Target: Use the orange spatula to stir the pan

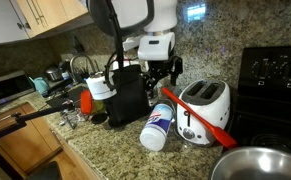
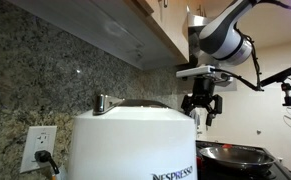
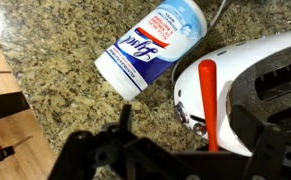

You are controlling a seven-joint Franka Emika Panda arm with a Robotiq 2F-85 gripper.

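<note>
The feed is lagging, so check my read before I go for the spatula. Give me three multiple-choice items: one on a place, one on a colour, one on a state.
1. Where is the orange spatula?
A. in the pan
B. against the front of the toaster
C. held in the gripper

2. What colour is the toaster?
A. black
B. red
C. white

3. How is the gripper?
A. open, holding nothing
B. shut on the spatula
C. shut on the pan's handle

Answers:
1 B: the wrist view shows its handle lying across the toaster's front.
2 C: its body is white in the exterior and wrist views.
3 A: it hangs above the counter with its fingers apart and nothing between them.
</note>
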